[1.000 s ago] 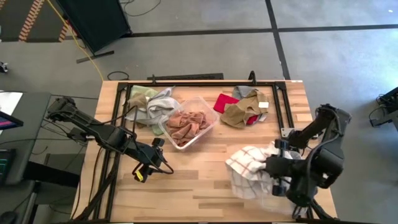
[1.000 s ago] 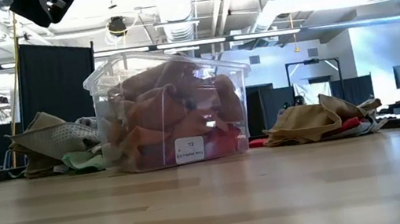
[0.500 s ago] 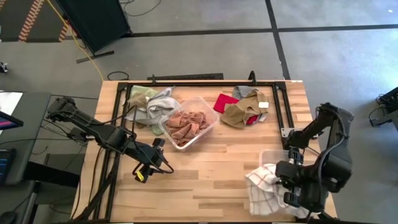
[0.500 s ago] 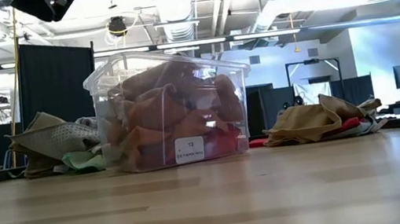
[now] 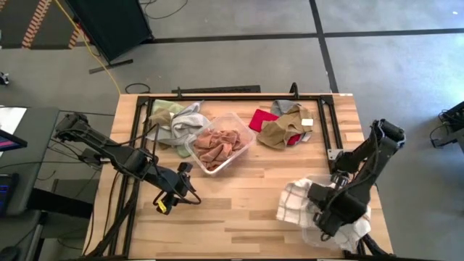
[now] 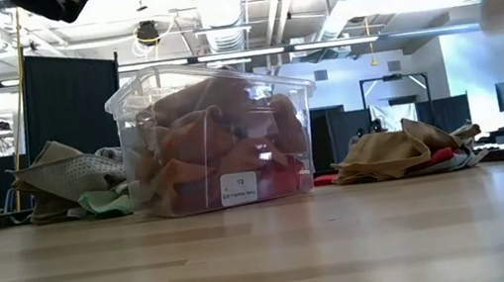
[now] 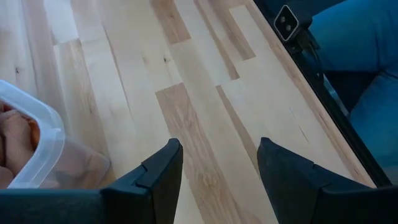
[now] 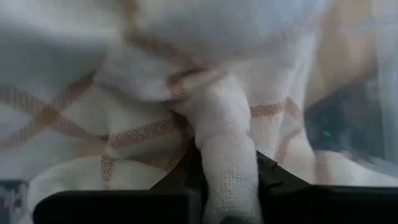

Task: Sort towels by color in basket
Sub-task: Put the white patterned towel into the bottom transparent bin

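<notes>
At lower right, the checked white towel (image 5: pixel 296 205), pinched by the right gripper (image 5: pixel 324 217), has been swung back over a second clear bin (image 5: pixel 317 180); left gripper (image 5: pixel 165 201) waits spread.

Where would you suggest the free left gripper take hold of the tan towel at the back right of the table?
Probably the raised ridge of the tan towel, from straight above: it lies crumpled with folds standing up, and the red towel beside it is best avoided. The left gripper is open.
</notes>
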